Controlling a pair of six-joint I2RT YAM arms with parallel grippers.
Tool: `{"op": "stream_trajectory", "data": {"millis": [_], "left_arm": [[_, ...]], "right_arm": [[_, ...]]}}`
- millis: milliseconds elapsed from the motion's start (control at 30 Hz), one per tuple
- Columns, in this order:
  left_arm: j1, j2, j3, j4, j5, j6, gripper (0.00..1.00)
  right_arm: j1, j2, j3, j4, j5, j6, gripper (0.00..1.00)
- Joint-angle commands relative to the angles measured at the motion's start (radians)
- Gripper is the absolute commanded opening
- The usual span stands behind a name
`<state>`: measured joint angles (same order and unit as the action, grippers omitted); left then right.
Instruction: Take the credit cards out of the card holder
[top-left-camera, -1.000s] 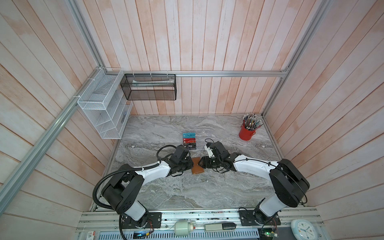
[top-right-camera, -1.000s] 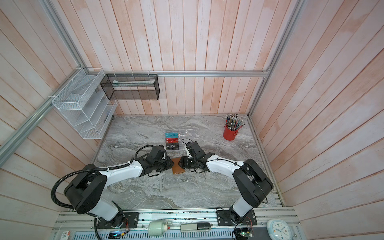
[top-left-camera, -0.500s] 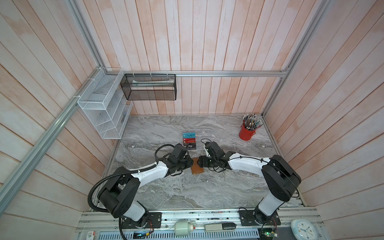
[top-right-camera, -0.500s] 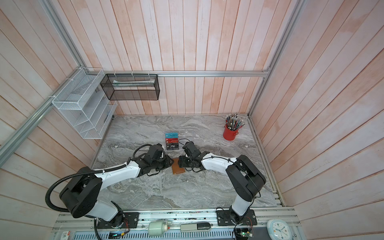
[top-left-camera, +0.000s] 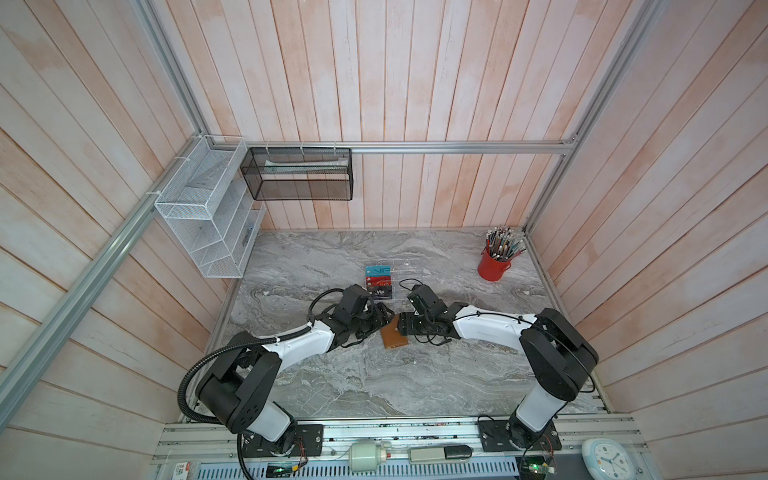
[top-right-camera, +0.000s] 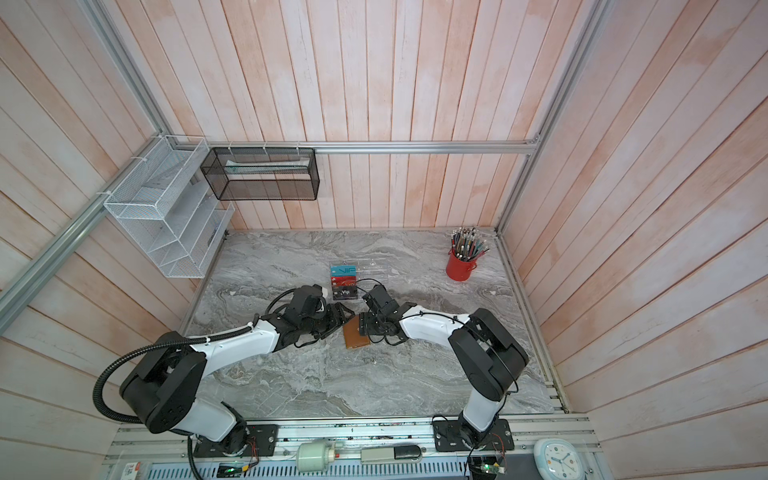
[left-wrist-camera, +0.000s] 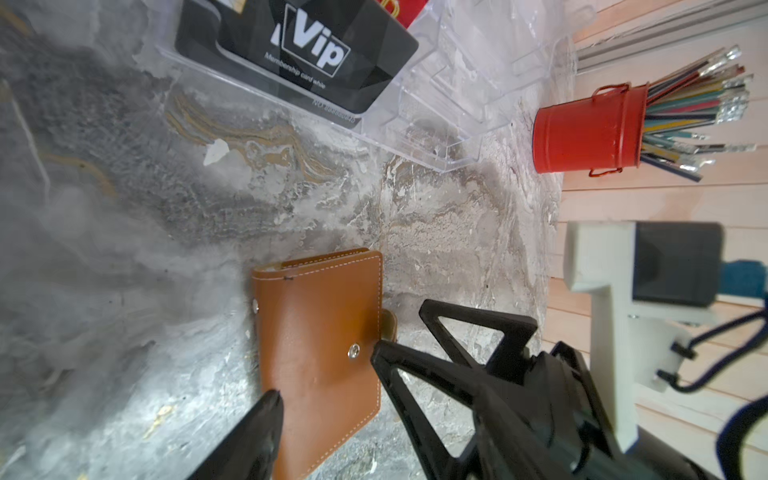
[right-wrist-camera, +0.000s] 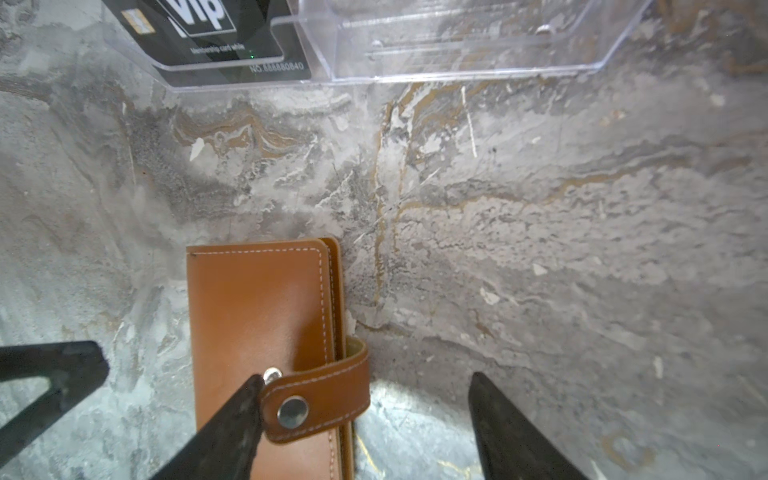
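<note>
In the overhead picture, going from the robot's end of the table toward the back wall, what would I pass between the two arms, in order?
In a top view: card holder → black VIP card → red card → teal card. All three cards sit in the clear rack.

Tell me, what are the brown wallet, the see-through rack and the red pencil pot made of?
Card holder: looks like leather or imitation leather, tan and smooth with a soft sheen; pale stitching along the edges.
Clear rack: hard transparent plastic, likely acrylic; glossy, and the tabletop shows through.
Red bucket: probably thin painted metal, with wire handles.
</note>
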<state>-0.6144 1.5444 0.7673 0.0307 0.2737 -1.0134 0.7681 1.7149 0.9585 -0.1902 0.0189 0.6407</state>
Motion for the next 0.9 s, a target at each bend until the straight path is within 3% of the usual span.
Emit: {"op": "stream_trajectory", "data": {"millis": [0, 33, 133, 500, 767, 800, 833, 867], "left_arm": [[0.005, 0.037, 0.016, 0.049, 0.038, -0.030, 0.77], [0.004, 0.044, 0.019, 0.055, 0.043, -0.036, 0.82], [0.004, 0.069, 0.029, 0.069, 0.058, -0.052, 0.83], [0.002, 0.118, 0.039, 0.105, 0.077, -0.084, 0.85], [0.001, 0.109, 0.077, 0.098, 0.103, -0.099, 0.86], [0.001, 0.103, 0.082, 0.094, 0.104, -0.100, 0.87], [0.001, 0.099, 0.087, 0.093, 0.106, -0.101, 0.98], [0.001, 0.099, 0.091, 0.093, 0.108, -0.102, 0.99]], "right_arm": [[0.007, -0.017, -0.002, -0.037, 0.049, 0.005, 0.78], [0.005, -0.020, -0.005, -0.038, 0.053, 0.005, 0.78], [-0.003, -0.036, -0.015, -0.039, 0.056, 0.005, 0.78], [-0.059, -0.107, -0.081, -0.027, 0.055, -0.001, 0.75], [-0.094, -0.068, -0.074, -0.021, -0.002, -0.006, 0.70], [-0.100, -0.070, -0.076, -0.017, -0.005, -0.006, 0.69], [-0.105, -0.072, -0.080, -0.009, -0.003, -0.004, 0.69], [-0.109, -0.073, -0.082, -0.004, -0.004, -0.004, 0.67]]}}
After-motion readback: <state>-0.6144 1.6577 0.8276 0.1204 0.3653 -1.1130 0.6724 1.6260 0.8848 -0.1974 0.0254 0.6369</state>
